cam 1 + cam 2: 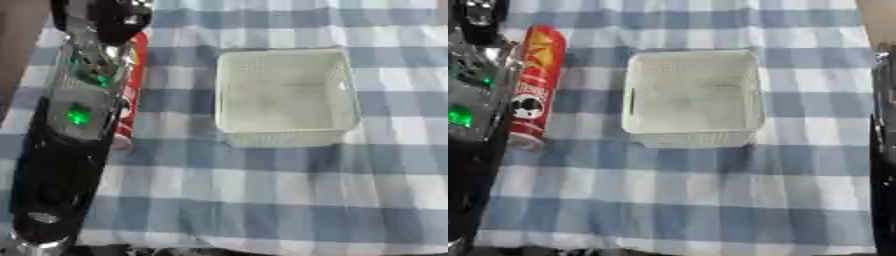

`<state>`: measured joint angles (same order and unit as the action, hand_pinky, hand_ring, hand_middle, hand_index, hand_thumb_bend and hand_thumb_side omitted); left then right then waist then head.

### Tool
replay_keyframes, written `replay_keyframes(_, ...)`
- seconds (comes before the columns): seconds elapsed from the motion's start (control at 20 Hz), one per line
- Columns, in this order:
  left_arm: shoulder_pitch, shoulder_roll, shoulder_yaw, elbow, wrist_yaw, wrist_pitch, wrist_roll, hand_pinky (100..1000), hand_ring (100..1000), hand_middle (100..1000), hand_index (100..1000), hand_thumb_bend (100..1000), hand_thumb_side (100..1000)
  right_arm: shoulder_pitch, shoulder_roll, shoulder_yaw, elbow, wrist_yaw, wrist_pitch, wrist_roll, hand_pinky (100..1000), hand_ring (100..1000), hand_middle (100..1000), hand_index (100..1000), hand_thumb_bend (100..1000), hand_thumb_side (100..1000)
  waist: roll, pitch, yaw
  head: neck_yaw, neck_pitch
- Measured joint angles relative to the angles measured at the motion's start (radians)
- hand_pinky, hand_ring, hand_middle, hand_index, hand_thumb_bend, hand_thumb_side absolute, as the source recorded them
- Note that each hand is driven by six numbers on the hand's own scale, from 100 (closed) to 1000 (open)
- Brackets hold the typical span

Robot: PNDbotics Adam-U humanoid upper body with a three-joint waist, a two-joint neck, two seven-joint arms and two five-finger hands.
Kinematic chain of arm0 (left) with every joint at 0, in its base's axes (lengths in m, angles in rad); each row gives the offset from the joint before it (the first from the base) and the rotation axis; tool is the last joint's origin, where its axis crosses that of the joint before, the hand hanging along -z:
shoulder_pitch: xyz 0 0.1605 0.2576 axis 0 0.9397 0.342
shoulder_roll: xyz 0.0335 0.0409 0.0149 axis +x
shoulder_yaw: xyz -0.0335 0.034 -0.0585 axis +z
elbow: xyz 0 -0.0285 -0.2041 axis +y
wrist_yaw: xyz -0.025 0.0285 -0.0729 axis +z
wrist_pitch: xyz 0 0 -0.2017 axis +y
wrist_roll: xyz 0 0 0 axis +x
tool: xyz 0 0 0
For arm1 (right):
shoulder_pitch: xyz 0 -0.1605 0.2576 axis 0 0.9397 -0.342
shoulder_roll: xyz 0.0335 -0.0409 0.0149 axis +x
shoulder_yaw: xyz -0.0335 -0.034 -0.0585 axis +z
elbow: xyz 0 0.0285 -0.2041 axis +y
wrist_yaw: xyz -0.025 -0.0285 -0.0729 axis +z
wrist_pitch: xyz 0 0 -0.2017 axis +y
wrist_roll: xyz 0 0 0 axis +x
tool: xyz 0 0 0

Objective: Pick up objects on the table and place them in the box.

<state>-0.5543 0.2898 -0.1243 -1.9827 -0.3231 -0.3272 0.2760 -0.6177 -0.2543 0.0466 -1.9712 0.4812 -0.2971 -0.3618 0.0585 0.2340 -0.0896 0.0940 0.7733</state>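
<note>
A red chip can [535, 85] lies on its side on the checked cloth, left of the white mesh box [693, 60], with its lid end toward me. The box stands open with nothing visible inside. My left arm reaches up the left side, and my left hand [114, 22] hovers over the can's far end. It is dark and blurred, so its grip cannot be made out. In the left eye view the arm hides most of the can. Only a dark sliver of my right arm [884, 150] shows at the right border, and its hand cannot be read.
A blue and white checked cloth [693, 200] covers the table, and its near edge runs along the bottom. The can and the box are about a hand's width apart. Bare cloth lies in front of and to the right of the box.
</note>
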Motion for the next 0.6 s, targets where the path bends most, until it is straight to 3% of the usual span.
replay_keyframes(0.3, 0.01, 0.0, 0.006, 0.0, -0.012, -0.014, -0.02, 699, 790, 820, 878, 353, 807, 0.014, 0.0, 0.002, -0.01, 0.0, 0.003, 0.006, 516, 688, 710, 721, 100, 970, -0.004, 0.0, 0.003, 0.003, 0.0)
replay_keyframes(0.35, 0.011, 0.0, 0.006, 0.0, -0.014, -0.014, -0.022, 697, 784, 817, 878, 365, 773, 0.014, 0.0, 0.002, -0.01, 0.0, 0.004, 0.007, 517, 686, 708, 720, 100, 969, -0.004, 0.0, 0.003, 0.003, 0.0)
replay_keyframes(0.45, 0.018, 0.001, 0.008, 0.0, -0.019, -0.009, -0.027, 646, 751, 806, 877, 348, 749, 0.017, 0.0, 0.002, -0.01, 0.002, 0.006, 0.01, 516, 684, 707, 719, 100, 968, -0.004, 0.0, 0.003, 0.003, 0.0)
replay_keyframes(0.5, 0.022, 0.006, 0.009, 0.0, -0.02, 0.004, -0.029, 682, 772, 813, 879, 365, 757, 0.022, 0.0, 0.002, -0.01, 0.004, 0.007, 0.01, 516, 685, 707, 720, 100, 968, -0.004, 0.0, 0.003, 0.003, 0.0)
replay_keyframes(0.55, 0.024, 0.015, 0.009, 0.0, -0.02, 0.026, -0.029, 614, 728, 795, 879, 272, 719, 0.024, 0.0, 0.002, -0.009, 0.005, 0.007, 0.011, 506, 674, 697, 711, 100, 985, -0.004, 0.0, 0.003, 0.003, 0.0)
replay_keyframes(0.6, 0.028, 0.029, 0.009, 0.001, -0.019, 0.066, -0.029, 613, 728, 794, 880, 305, 703, 0.027, -0.001, 0.002, -0.009, 0.009, 0.009, 0.01, 504, 673, 696, 710, 100, 986, -0.004, 0.0, 0.003, 0.003, 0.0)
